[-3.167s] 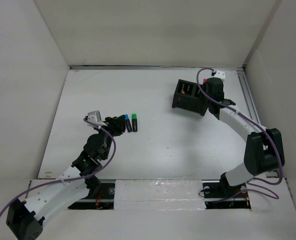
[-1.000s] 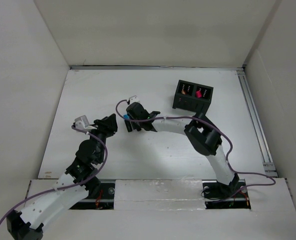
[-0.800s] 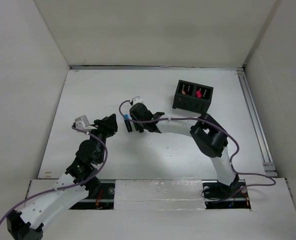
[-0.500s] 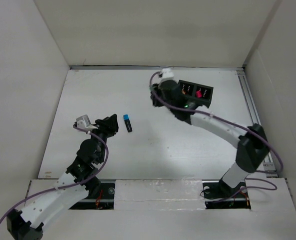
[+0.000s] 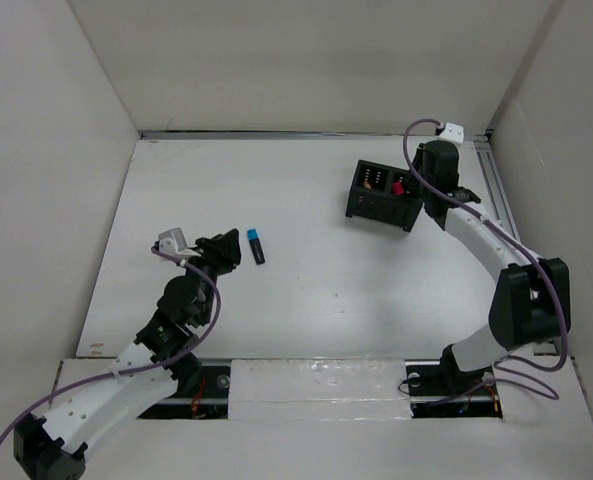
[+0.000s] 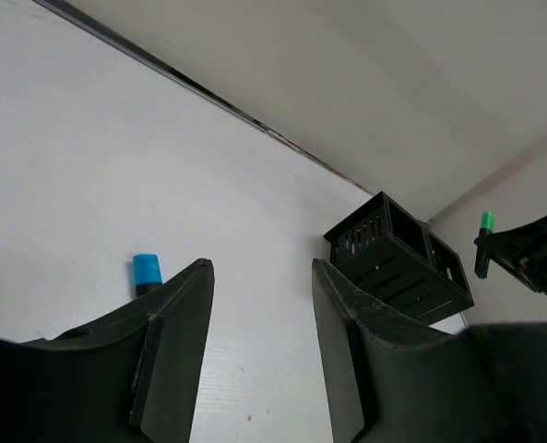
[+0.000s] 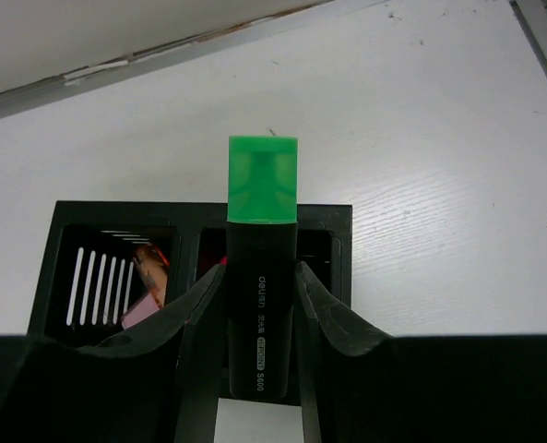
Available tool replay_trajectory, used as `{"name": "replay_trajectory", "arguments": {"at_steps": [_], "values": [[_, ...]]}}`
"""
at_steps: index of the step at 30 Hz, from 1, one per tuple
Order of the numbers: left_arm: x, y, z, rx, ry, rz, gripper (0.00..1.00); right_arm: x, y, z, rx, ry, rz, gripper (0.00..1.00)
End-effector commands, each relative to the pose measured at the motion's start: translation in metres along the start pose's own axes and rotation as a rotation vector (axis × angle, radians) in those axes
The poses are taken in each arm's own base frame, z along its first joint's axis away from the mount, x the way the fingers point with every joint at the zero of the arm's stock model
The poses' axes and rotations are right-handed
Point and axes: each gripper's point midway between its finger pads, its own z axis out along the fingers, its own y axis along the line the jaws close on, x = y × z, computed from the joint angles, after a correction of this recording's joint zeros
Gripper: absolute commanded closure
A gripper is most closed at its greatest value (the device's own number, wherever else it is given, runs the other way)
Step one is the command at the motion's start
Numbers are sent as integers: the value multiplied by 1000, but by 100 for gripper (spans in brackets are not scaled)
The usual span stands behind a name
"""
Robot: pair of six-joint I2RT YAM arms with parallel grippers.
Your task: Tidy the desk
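Desk [image 5: 306, 290] white, walled. Green marker [image 7: 262, 194] clenched upright in right gripper [image 7: 257, 277] above box [image 7: 199, 214] at far right. Left gripper [image 6: 259, 277] released, low near blue marker [image 6: 145, 272] lying mid-desk.

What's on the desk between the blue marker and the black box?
Nothing: the top view shows bare white desk between the blue marker and the black box.
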Motion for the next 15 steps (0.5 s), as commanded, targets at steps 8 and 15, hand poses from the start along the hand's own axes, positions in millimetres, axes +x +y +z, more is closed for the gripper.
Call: {"name": "replay_trajectory", "arguments": {"at_steps": [8, 15], "values": [[-8, -7, 0, 33, -29, -16, 57, 5, 11, 31, 18, -14, -5, 75], [-6, -7, 1, 31, -23, -12, 57, 10, 22, 32, 61, -26, -47, 74]]}}
